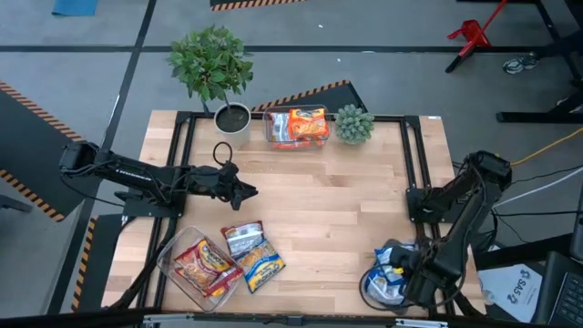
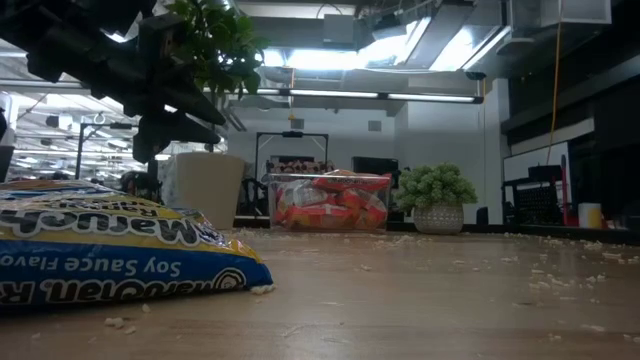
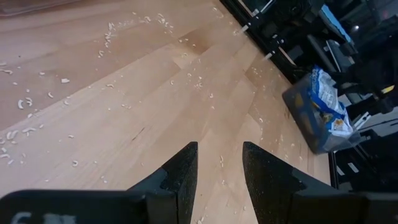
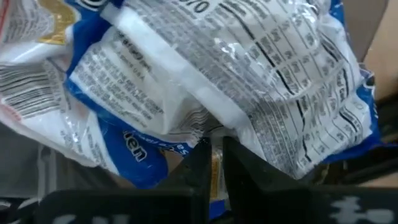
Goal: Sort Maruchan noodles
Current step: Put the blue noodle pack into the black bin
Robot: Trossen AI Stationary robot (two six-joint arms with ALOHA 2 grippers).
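Observation:
My left gripper (image 1: 250, 191) (image 3: 219, 171) is open and hovers over bare wood at mid-table, touching nothing. My right gripper (image 1: 393, 271) (image 4: 216, 163) reaches down into a clear tub (image 1: 372, 290) at the near right corner, shut on a blue-and-white noodle packet (image 4: 205, 68). Two more packets lie flat on the table: a grey-topped one (image 1: 244, 239) and a blue-and-yellow one (image 1: 263, 267) (image 2: 110, 262). Beside them a near-left tub (image 1: 182, 273) holds red packets (image 1: 202, 264). A far tub (image 1: 273, 137) holds orange packets (image 1: 308, 124). My right gripper pinches a thin edge of crinkly packet (image 4: 216, 169) between its two fingers, coming from above and pointing down into the tub. The blue-and-white packets bulge just past the fingertips and hide which packet the edge belongs to; they rest in the tub.
A potted leafy plant (image 1: 211, 64) with a white pot (image 1: 232, 118) and a small succulent (image 1: 353, 123) stand at the far edge, on either side of the far tub. Noodle crumbs (image 3: 25, 102) dot the wood. The table's middle (image 1: 328, 210) is open wood.

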